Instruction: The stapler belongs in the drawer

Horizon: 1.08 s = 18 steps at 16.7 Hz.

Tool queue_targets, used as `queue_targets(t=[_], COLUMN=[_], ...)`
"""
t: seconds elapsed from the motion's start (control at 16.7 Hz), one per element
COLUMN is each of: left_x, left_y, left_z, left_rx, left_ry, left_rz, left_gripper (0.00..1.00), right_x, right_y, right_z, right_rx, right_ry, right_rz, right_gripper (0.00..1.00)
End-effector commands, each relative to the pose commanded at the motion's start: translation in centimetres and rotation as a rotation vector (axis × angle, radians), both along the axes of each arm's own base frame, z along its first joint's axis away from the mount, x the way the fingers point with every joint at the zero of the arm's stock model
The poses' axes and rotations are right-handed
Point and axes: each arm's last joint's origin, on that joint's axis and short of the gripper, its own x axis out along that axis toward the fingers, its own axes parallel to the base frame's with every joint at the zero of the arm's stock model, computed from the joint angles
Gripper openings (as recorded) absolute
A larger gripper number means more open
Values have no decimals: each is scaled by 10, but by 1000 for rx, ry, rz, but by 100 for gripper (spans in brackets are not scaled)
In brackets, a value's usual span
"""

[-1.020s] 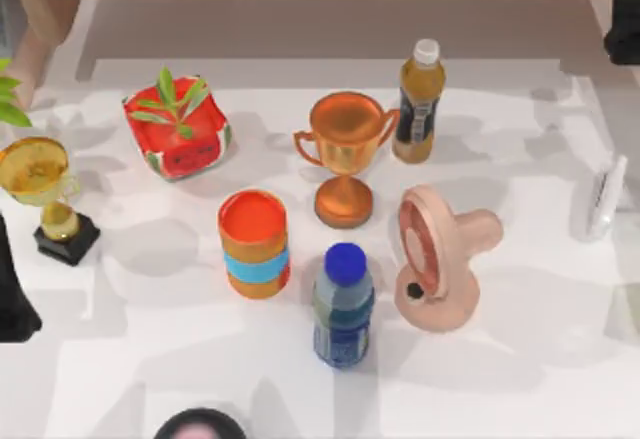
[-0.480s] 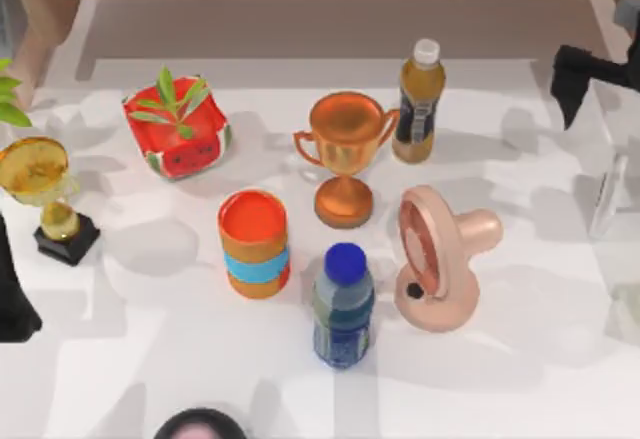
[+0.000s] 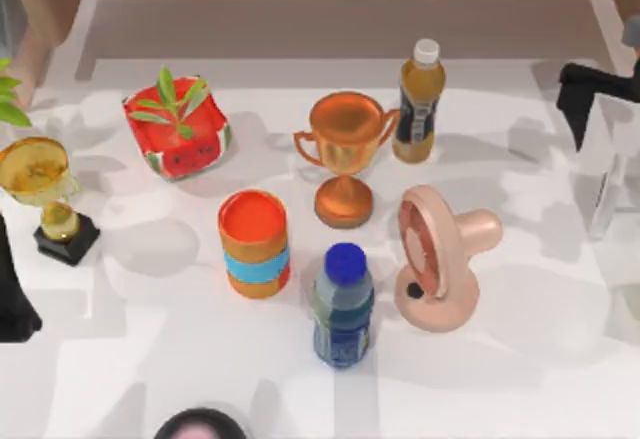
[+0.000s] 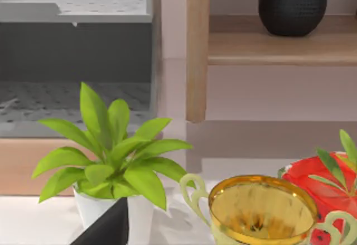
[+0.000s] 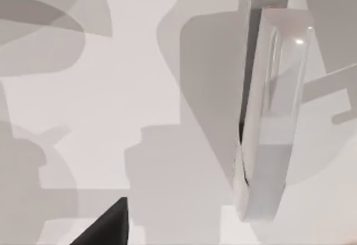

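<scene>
The white stapler [image 3: 607, 196] lies flat on the table [image 3: 180, 359] at its right edge. The right gripper [image 3: 590, 94] hangs just above it, likely lining up for a grab. I cannot tell how its jaws stand. The left arm waits at the left edge.

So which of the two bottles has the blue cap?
The blue-capped bottle stands near the table's front, beside the pink fan. The other bottle, amber with a white cap, stands farther back by the copper trophy.
</scene>
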Motion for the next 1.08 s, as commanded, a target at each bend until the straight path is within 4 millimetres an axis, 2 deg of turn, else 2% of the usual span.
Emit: queue_targets(t=[0.3,0.42,0.78,1.08], left_x=[0,0,0,0], left_y=[0,0,0,0], left_z=[0,0,0,0], left_rx=[0,0,0,0], left_ry=[0,0,0,0], left_rz=[0,0,0,0], left_gripper=[100,100,100,100], right_x=[-4,-5,-1,0], right_y=[2,3,2,0], right_z=[-3,-13,-66,-70], right_rx=[1,2,0,0], right_ry=[0,-2,1,0], right_rz=[1,0,0,0], right_gripper=[100,100,100,100])
